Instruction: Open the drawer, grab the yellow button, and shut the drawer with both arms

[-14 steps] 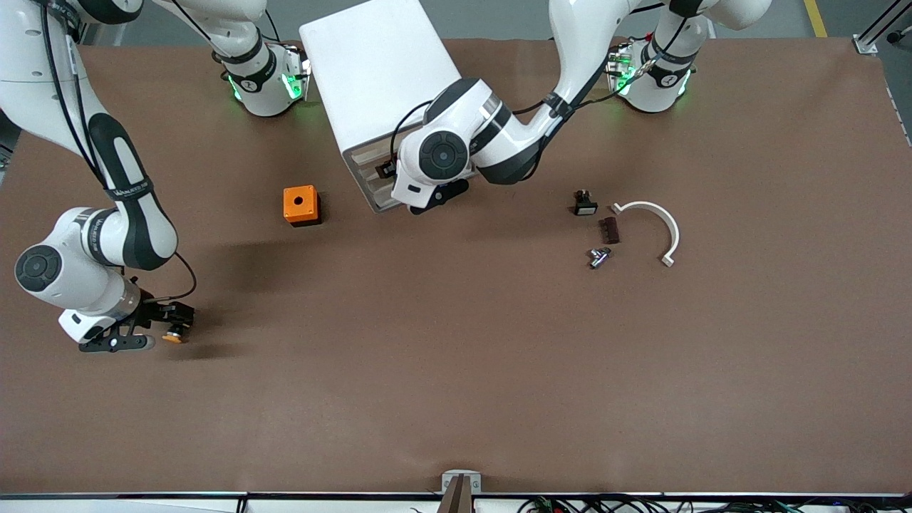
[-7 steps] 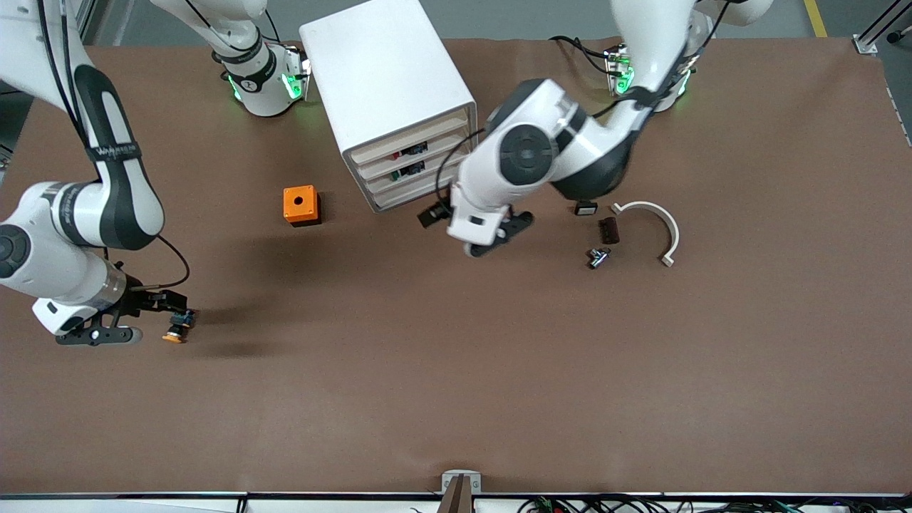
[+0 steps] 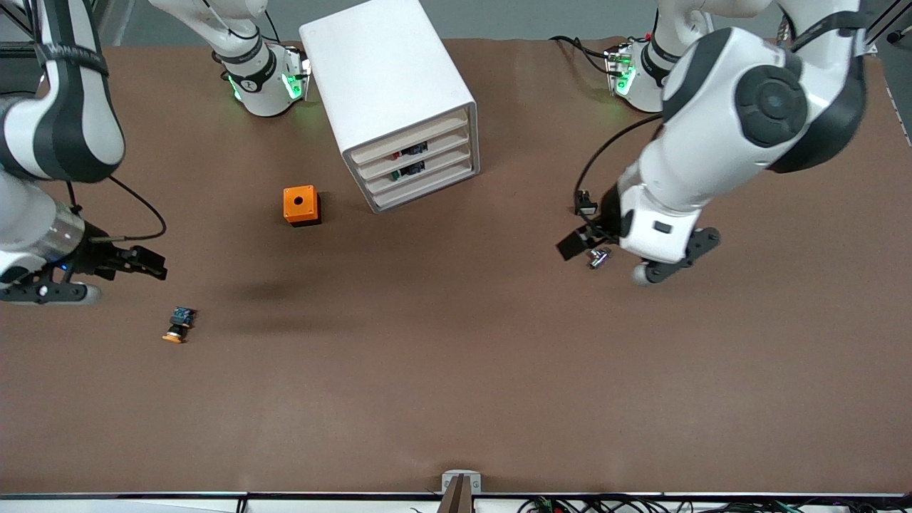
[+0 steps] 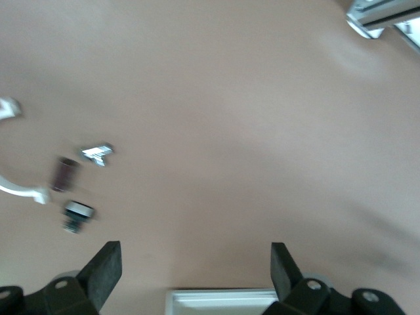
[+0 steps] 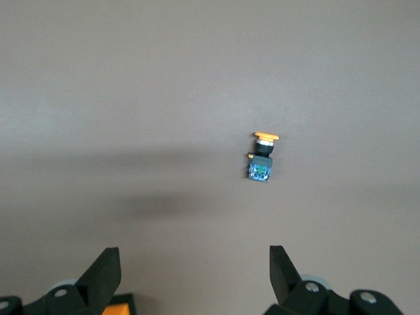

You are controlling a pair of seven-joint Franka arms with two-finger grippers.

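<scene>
Button [image 3: 178, 325] is lying on the tabletop [image 3: 456, 370] well below the wide, empty right pincer [image 3: 100, 274]. The left wrist and front views are showing the wide left pincer [image 4: 195, 268] hovering empty near small parts [image 4: 79, 180].

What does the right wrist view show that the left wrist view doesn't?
Only the right wrist view: the button lying on its side on the table, apart from the open right gripper, plus a corner of the orange box.

Only the left wrist view: the open left gripper, the small metal part, the dark block, the curved white piece and the cabinet's edge.

Both: bare brown table.
</scene>
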